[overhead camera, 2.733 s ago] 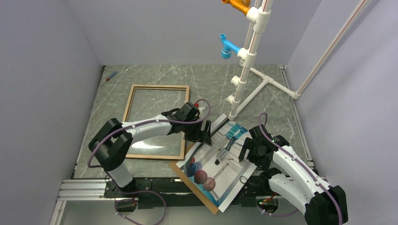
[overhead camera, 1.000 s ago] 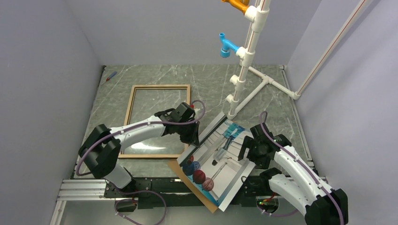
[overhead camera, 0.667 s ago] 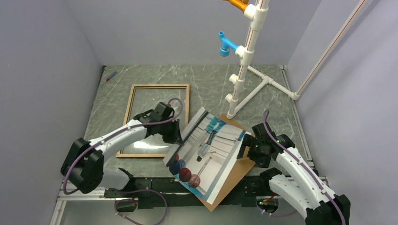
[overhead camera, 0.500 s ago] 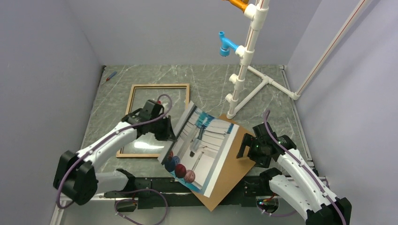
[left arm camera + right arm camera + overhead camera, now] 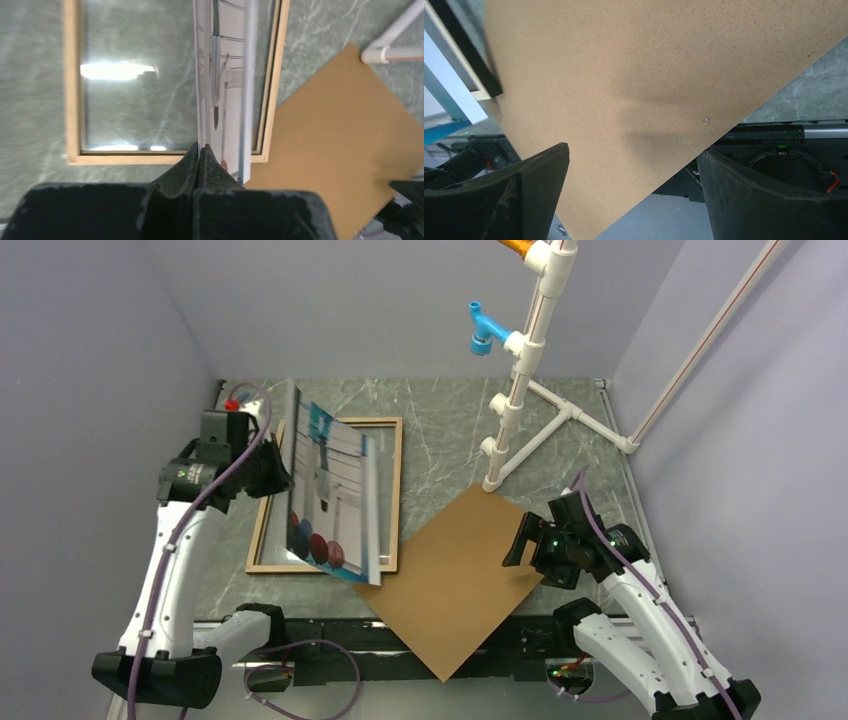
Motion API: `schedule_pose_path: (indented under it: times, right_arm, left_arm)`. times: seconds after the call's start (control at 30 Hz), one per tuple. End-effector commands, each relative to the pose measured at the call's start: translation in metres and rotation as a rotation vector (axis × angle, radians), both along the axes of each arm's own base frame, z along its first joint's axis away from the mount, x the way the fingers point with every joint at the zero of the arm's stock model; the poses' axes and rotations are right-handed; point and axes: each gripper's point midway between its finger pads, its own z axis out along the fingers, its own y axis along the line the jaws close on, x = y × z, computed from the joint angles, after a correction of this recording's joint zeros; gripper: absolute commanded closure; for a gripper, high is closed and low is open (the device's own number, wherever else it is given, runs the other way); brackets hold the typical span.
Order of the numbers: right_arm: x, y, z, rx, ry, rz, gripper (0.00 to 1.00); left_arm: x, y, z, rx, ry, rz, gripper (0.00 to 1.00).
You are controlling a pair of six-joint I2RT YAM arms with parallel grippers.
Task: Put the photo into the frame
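The photo (image 5: 325, 490), a print of a white-and-blue corridor with red and blue spheres, hangs steeply tilted over the frame. My left gripper (image 5: 272, 468) is shut on its upper left edge; in the left wrist view the jaws (image 5: 200, 150) pinch the sheet (image 5: 225, 75) edge-on. The light wood frame (image 5: 392, 490) lies flat on the table at the left, glass glinting inside it (image 5: 135, 100). My right gripper (image 5: 522, 540) stands open and empty over the right edge of the brown backing board (image 5: 450, 580). Its fingers (image 5: 524, 190) are spread wide above the board (image 5: 624, 75).
A white pipe stand (image 5: 520, 390) with a blue fitting (image 5: 487, 328) rises behind the board, its foot (image 5: 395, 45) near the board's far corner. Grey walls enclose the table on three sides. The board's near corner overhangs the front rail (image 5: 330, 635).
The left arm swung left and up, carrying the photo off the backing board to above the frame. The board now lies bare. The right gripper opened wider and stayed by the board's edge.
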Motion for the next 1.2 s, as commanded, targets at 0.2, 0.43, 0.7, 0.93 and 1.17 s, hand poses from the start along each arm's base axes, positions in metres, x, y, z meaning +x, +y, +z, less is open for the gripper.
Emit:
schedule_pose_path:
  times: [0.2,0.43,0.7,0.93,1.17]
  right_arm:
    - [0.048,0.017,0.089,0.102,-0.31,0.018,0.0]
    - [0.04,0.011,0.081,0.077,-0.287,0.016,0.0]
    - [0.016,0.008,0.019,0.09,-0.18,-0.027,0.0]
    - [-0.001,-0.001,-0.009,0.08,-0.078,-0.138,0.0]
    - [-0.001,-0.005,-0.016,0.071,-0.064,-0.199,0.0]
  left_arm:
    - [-0.009,0.064,0.099,0.292,-0.156,0.142,1.0]
    - [0.0,0.05,0.078,0.271,-0.107,0.063,1.0]
    - [0.006,0.021,0.03,0.269,-0.025,-0.023,1.0]
    - [0.014,-0.007,-0.003,0.316,0.06,-0.071,1.0]
    - [0.021,-0.058,-0.034,0.266,0.108,-0.153,1.0]
